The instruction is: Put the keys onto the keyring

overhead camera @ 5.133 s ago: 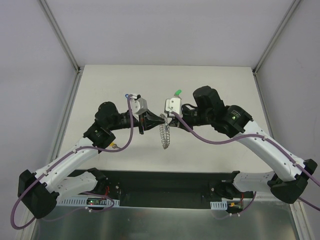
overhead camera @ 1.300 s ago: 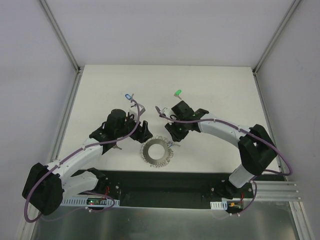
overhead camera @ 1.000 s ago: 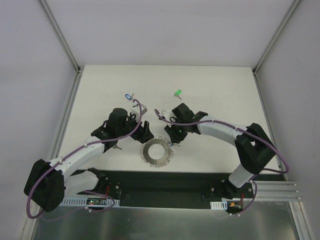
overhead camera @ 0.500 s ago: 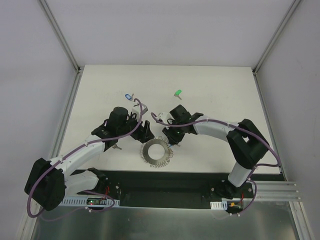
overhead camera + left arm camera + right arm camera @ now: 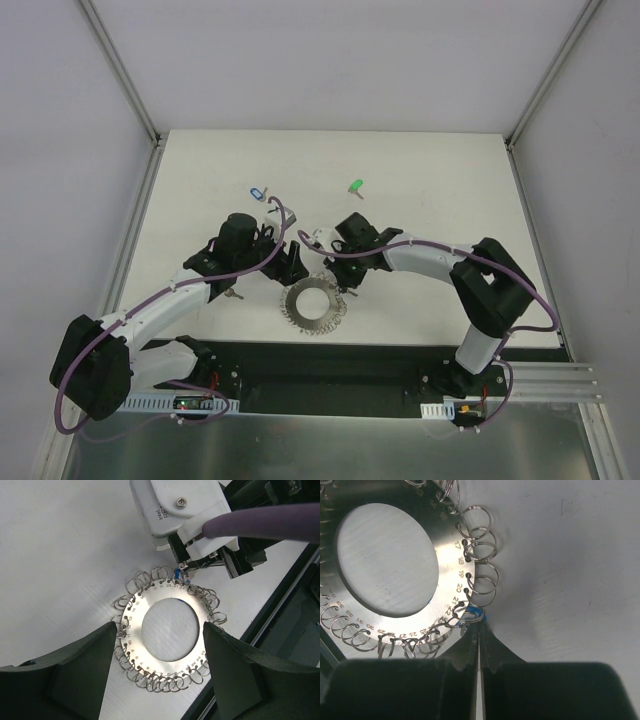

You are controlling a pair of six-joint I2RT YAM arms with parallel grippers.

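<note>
One keyring (image 5: 313,307); one pale-blue key (image 5: 257,192), one green key (image 5: 354,186), one blue key (image 5: 476,614) at the closed right gripper (image 5: 477,625); left gripper (image 5: 290,262) wide.

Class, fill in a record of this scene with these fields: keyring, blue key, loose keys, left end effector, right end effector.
keyring: flat on the table, near its front edge
blue key: at the keyring's rim, by the right end effector's tips
loose keys: pale blue key and green key, farther back, apart
left end effector: open, empty, aimed at the keyring
right end effector: shut, tips at the blue key; grip unclear
</note>
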